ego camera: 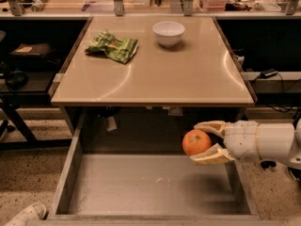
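Note:
An orange [196, 141] is held between the two cream fingers of my gripper [203, 141], which is shut on it. The arm reaches in from the right, and the gripper hangs over the right part of the open grey drawer [70, 173], below the front edge of the tan table [188, 74]. The orange is clear of the drawer floor, casting a shadow on it.
On the table top lie a green crumpled chip bag [113, 46] at the back left and a white bowl [168, 33] at the back middle. Dark shelving stands on both sides, cables on the right. A white shoe [23, 214] is on the floor at the bottom left.

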`<state>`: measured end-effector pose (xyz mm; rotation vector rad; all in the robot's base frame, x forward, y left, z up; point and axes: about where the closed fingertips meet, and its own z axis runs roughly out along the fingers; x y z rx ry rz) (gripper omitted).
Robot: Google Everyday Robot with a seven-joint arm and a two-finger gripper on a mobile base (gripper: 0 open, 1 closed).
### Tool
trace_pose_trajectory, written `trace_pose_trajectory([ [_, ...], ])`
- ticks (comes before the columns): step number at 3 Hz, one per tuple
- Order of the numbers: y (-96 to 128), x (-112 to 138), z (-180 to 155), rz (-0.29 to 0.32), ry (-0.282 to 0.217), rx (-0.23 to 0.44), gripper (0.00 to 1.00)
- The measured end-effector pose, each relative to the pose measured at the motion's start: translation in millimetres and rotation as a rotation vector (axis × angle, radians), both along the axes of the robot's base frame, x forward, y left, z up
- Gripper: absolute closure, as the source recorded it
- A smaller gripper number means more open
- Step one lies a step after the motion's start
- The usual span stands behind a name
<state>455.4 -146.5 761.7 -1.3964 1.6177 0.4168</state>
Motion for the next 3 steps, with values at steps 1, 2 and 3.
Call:
trace_pose_trajectory([
  [1,0.0,0.0,0.0,0.0,0.0,0.0,1.0],
  [2,32.4,3.1,-45.8,0.022,0.078,0.009,1.0],
  [3,67.6,11.8,-97.4,0.051,0.148,-0.003,1.0],
])
